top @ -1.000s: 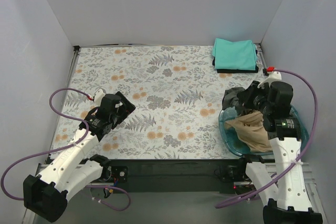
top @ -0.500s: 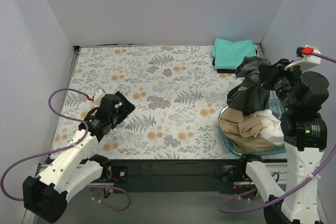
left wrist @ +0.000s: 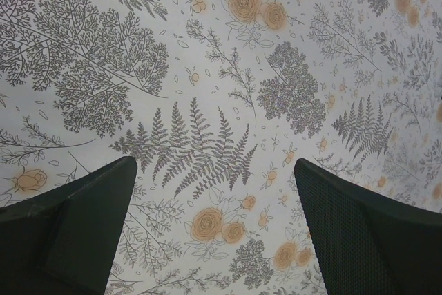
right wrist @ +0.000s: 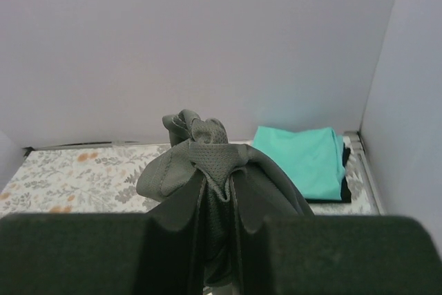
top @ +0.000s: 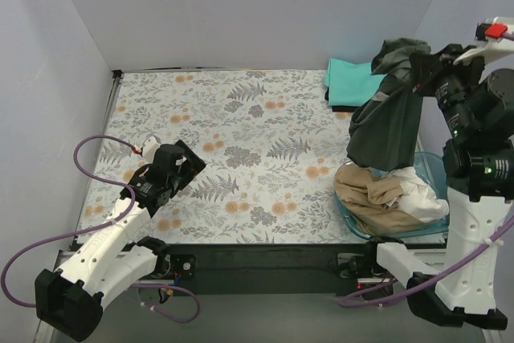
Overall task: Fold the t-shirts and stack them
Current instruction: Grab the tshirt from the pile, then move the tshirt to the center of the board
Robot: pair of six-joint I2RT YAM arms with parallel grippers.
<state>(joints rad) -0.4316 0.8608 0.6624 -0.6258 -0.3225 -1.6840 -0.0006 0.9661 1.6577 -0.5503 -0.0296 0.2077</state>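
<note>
From above, the right arm stands tall and near upright at the counter's (top: 241,126) right edge, wrist bent toward the far wall. Its right claw (top: 414,70) is pinched on a bunch of the dark grey t-shirt (top: 389,122), which hangs in the air over the blue basin (top: 431,163). The tan shirt (top: 373,194) and white shirt (top: 419,194) lie crumpled in that basin. The teal shirt (top: 353,82) lies folded on the black shirt (top: 361,108) in the far right corner. The left arm stretches low and forward, its left claw (top: 186,168) just over the floral counter

The left wrist view shows the left claw (left wrist: 214,240) spread wide, holding nothing, with patterned counter (left wrist: 228,67) between its fingers (left wrist: 76,233)

In the right wrist view the right claw (right wrist: 217,205) is pressed together on the gathered dark grey t-shirt (right wrist: 207,146); beyond it the teal shirt (right wrist: 304,160) lies by the wall
</note>
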